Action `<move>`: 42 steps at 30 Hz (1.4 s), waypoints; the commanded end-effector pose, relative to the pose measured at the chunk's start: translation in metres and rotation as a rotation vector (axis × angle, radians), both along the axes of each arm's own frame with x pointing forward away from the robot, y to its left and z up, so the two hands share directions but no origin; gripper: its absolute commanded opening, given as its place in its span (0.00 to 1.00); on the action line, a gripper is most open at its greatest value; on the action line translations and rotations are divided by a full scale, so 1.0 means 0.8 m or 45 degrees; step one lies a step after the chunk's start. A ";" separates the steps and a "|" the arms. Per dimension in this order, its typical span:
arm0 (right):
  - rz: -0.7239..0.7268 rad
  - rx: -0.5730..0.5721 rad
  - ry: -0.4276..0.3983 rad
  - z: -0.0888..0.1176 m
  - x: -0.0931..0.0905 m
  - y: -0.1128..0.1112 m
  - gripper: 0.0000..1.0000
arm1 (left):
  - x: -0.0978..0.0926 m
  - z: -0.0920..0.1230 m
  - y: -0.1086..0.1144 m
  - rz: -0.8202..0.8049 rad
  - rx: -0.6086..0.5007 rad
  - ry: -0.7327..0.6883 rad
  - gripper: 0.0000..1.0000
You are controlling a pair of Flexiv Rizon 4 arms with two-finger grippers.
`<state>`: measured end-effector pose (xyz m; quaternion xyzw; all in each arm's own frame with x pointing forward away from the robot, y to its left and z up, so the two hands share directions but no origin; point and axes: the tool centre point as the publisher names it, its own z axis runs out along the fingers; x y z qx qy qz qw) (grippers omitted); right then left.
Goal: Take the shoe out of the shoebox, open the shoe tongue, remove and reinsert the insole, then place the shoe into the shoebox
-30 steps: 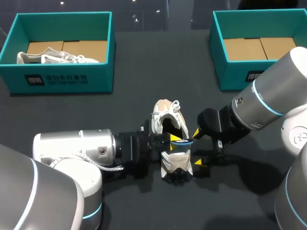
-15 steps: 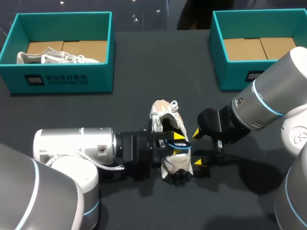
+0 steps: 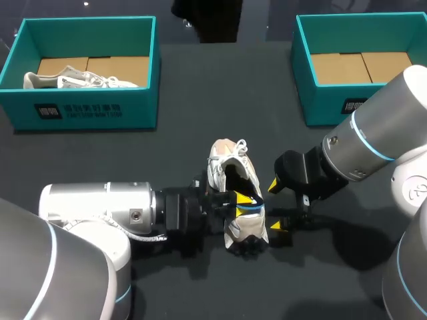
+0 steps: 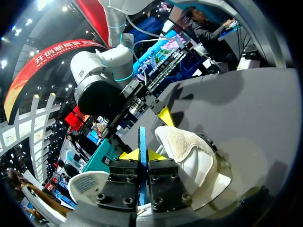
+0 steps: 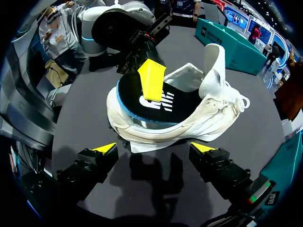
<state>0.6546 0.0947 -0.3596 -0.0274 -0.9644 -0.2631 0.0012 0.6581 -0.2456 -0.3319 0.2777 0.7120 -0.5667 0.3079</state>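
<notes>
Dark worktop [image 3: 200, 100] carries the shoe [image 5: 208, 120], lying broadside just ahead of the wide-open right end effector [image 5: 154, 147]. Left end effector [image 4: 142, 152], the nearer one, pinches the insole [image 5: 165, 106] at the shoe's heel end. Reinsertion should run toeward along the shoe's length.

Left gripper [image 3: 245, 201] is pinching the insole [image 3: 251, 207] at the shoe [image 3: 230, 165] heel; right gripper [image 3: 275, 205] is sitting just beside it, fingers spread.

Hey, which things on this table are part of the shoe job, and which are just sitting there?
In use: shoe, insole, left gripper shut on the insole, open right gripper, probably the empty right shoebox.
Idle: left shoebox, the other shoe inside it.
</notes>
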 end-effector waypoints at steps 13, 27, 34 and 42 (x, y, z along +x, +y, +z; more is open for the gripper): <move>-0.001 0.001 -0.002 0.000 -0.002 -0.001 1.00 | 0.041 -0.032 -0.004 0.119 0.119 -0.023 0.00; -0.001 0.001 -0.002 0.000 -0.002 -0.001 1.00 | 0.012 0.002 0.009 0.042 0.030 0.112 0.28; -0.001 0.001 -0.002 0.000 -0.002 -0.001 1.00 | 0.001 0.010 0.006 0.007 0.038 0.085 0.25; -0.001 0.001 -0.002 0.000 -0.002 -0.001 1.00 | 0.006 -0.012 -0.007 0.011 0.098 0.021 0.00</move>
